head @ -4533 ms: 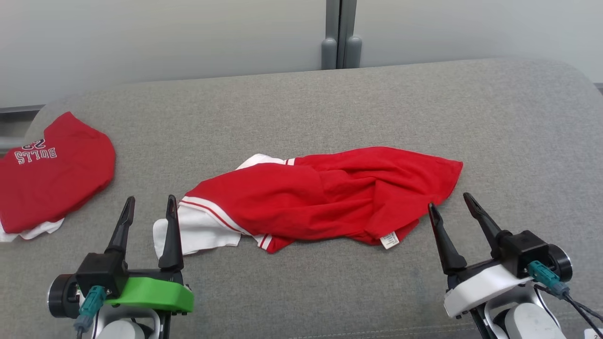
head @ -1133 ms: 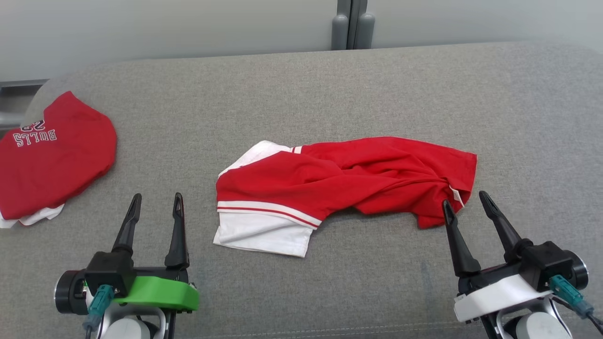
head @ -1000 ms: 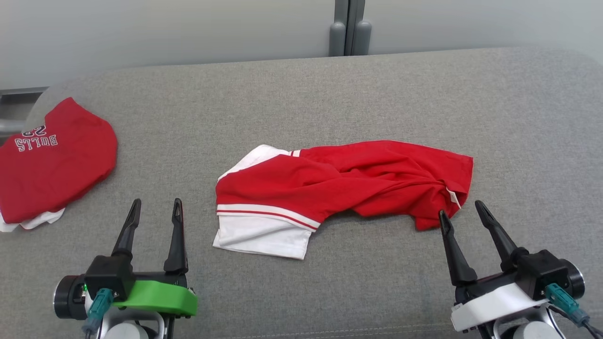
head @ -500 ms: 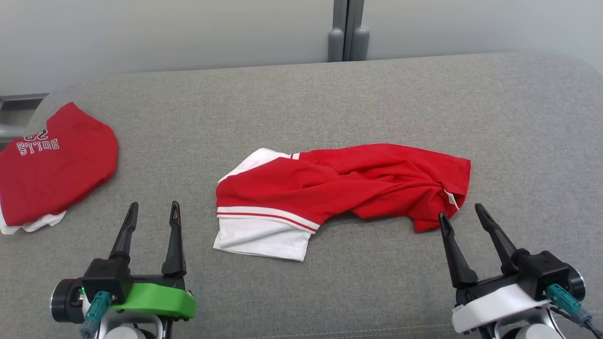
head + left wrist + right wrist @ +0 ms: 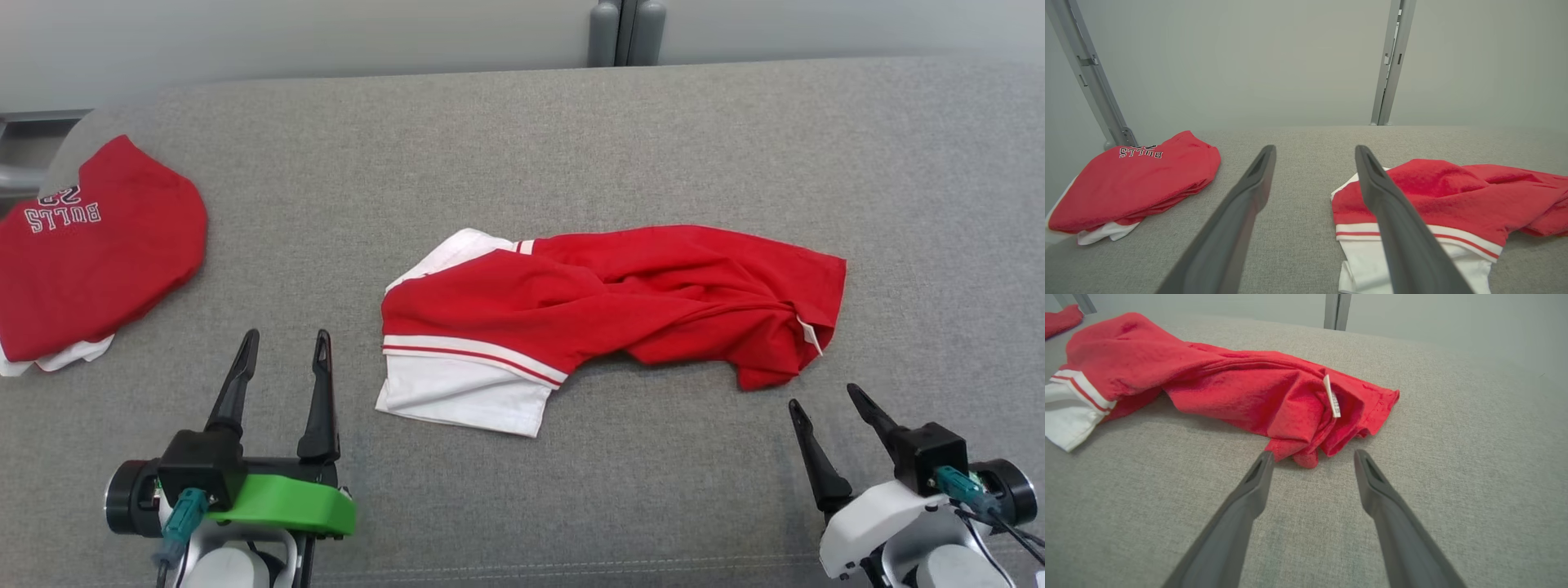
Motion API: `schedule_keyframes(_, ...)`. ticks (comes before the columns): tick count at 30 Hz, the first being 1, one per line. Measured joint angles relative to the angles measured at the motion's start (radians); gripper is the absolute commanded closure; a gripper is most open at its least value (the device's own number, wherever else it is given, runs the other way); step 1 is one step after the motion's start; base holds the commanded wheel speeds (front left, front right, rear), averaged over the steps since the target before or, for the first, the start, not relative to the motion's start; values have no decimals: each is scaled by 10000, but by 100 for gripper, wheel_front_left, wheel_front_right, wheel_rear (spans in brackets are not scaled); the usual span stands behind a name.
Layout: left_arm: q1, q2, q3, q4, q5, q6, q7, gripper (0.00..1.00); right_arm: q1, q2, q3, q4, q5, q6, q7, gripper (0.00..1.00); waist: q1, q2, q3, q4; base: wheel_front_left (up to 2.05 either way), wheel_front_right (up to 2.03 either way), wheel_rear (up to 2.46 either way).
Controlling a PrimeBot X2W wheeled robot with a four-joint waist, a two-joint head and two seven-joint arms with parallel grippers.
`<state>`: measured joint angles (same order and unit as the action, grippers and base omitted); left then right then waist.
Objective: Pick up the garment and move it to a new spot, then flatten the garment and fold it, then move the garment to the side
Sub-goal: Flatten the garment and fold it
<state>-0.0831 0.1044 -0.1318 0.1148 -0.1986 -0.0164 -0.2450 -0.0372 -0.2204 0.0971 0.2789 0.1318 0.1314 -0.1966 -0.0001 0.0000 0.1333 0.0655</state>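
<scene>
Garment: the red and white garment (image 5: 612, 302) lies crumpled mid-way on the grey cushion (image 5: 522, 139), not yet flat.
Left gripper (image 5: 286, 335): fingers wide, empty, near the white end, probably to grasp it.
Right gripper (image 5: 823, 396): fingers wide, empty, near the red corner, likely for spreading.
Side: the folded red shirt (image 5: 98, 253) lies well apart.

A counter (image 5: 522, 139) covered in grey woven fabric has rounded far corners. At the counter's far left end lies a folded red shirt (image 5: 98, 253), its white lettering BULLS reading upside down and white cloth peeking out at its near edge. Behind the counter's far edge, a grey upright post (image 5: 624, 33) stands against a pale wall (image 5: 286, 33).
</scene>
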Motion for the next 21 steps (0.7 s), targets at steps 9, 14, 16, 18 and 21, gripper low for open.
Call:
schedule_keyframes(9,-525,-86,-201,132,0,-12,-48,0,-1350,-510,911,1444,-422,0,-238,0,0,0,696,56,0,0,0)
schedule_keyframes(14,-702,-146,-242,249,-2,-12,-115,0,-1986,-690,1356,1988,-715,0,-357,0,1,0,1005,159,0,0,0)
schedule_keyframes(16,-731,-167,-251,288,-4,-12,-127,0,-2160,-723,1404,2207,-742,0,-408,52,2,0,1091,208,0,0,0)
schedule_keyframes(18,-768,-188,-268,334,-4,-12,-130,0,-2278,-748,1413,2378,-742,0,-447,75,2,0,1157,263,0,0,0)
schedule_keyframes(21,-835,-197,-263,366,-4,-12,-157,0,-2408,-748,1467,2479,-752,0,-518,100,1,0,1232,324,0,0,0)
